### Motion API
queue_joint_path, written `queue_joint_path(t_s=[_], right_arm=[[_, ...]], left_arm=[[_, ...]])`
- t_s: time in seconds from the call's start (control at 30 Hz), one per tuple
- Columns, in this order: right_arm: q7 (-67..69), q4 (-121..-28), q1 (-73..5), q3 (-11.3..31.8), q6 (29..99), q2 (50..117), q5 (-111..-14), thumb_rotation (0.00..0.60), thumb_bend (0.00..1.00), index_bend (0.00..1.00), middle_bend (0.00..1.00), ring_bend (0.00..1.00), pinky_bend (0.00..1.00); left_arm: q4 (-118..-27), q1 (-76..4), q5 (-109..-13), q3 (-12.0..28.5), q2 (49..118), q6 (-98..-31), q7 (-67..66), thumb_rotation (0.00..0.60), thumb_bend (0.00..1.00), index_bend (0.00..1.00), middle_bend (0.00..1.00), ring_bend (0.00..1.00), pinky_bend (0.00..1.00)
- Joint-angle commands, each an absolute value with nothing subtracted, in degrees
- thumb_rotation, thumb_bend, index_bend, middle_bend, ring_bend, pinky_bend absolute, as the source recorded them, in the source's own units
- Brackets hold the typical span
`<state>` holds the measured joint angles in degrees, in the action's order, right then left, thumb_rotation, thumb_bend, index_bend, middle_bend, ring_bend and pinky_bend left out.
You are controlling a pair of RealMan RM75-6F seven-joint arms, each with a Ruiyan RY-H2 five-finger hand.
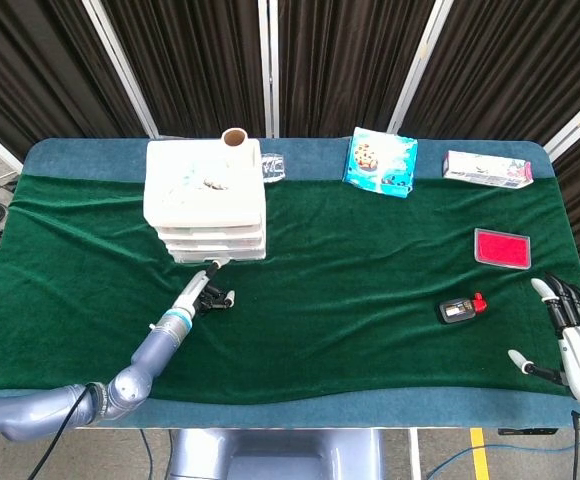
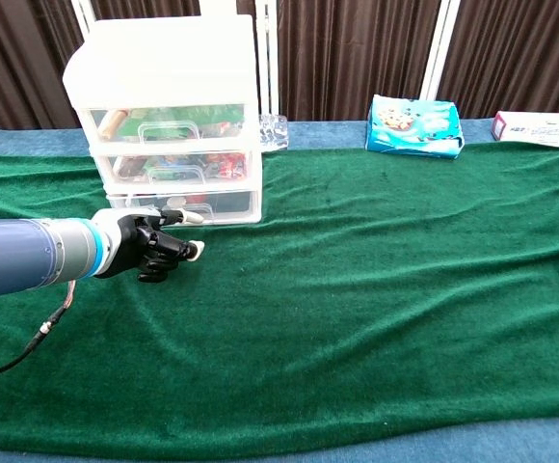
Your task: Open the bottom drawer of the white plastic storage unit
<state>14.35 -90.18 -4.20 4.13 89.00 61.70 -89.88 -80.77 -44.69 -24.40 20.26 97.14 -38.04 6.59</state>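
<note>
The white plastic storage unit (image 2: 169, 68) stands at the back left of the green cloth, and from above I see its lid (image 1: 206, 185). Its three drawers sit flush; the bottom drawer (image 2: 224, 204) is closed. My left hand (image 2: 154, 249) hovers low over the cloth just in front of that drawer. Its fingers are curled in, with one fingertip (image 2: 191, 218) stretched toward the drawer front, and it holds nothing. In the head view the left hand (image 1: 208, 291) lies just below the unit. My right hand (image 1: 573, 338) is held above the table's right front edge with fingers spread and nothing in it.
A blue cookie packet (image 1: 380, 163) and a white box (image 1: 487, 168) lie along the back edge. A red flat pad (image 1: 502, 248) and a small black device (image 1: 459, 310) sit on the right. A cardboard tube (image 1: 234, 137) stands on top of the unit and a clear cup (image 1: 274, 167) to the right of it.
</note>
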Motion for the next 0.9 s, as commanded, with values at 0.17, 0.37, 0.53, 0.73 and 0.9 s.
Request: queue_joint_path(t_s=[0.17, 0.37, 0.53, 0.73, 0.9], right_arm=[[14.4, -90.2, -4.2, 4.2, 89.1, 61.7, -89.9, 0.600, 0.04, 0.01, 0.00, 0.00, 0.00], [14.3, -90.1, -4.2, 4.2, 89.0, 61.7, -89.8, 0.600, 0.04, 0.01, 0.00, 0.00, 0.00], [14.3, -90.1, -4.2, 4.2, 88.9, 61.7, -89.7, 0.600, 0.04, 0.01, 0.00, 0.00, 0.00], [14.4, -90.1, -4.3, 4.2, 88.8, 61.7, -89.7, 0.600, 0.04, 0.01, 0.00, 0.00, 0.00], [14.3, -90.1, -4.3, 4.2, 88.7, 61.8, -89.7, 0.600, 0.04, 0.01, 0.00, 0.00, 0.00]], left_arm=[[-79.4, -44.6, -25.0, 20.6, 97.3, -36.2, 8.3, 0.600, 0.57, 0.05, 0.93, 0.91, 0.90], [-78.3, -45.1, -25.6, 20.7, 97.9, -36.0, 9.1, 0.600, 0.57, 0.05, 0.93, 0.91, 0.90], [-78.0, -45.6, -25.9, 20.7, 98.4, -36.1, 9.3, 0.600, 0.57, 0.05, 0.93, 0.91, 0.90], [-77.1, -46.4, -25.3, 20.3, 98.9, -35.8, 9.2, 0.600, 0.57, 0.05, 0.93, 0.91, 0.90], [-76.9, -46.9, -25.1, 20.1, 98.8, -35.1, 9.2, 0.600, 0.57, 0.11, 0.93, 0.91, 0.90]])
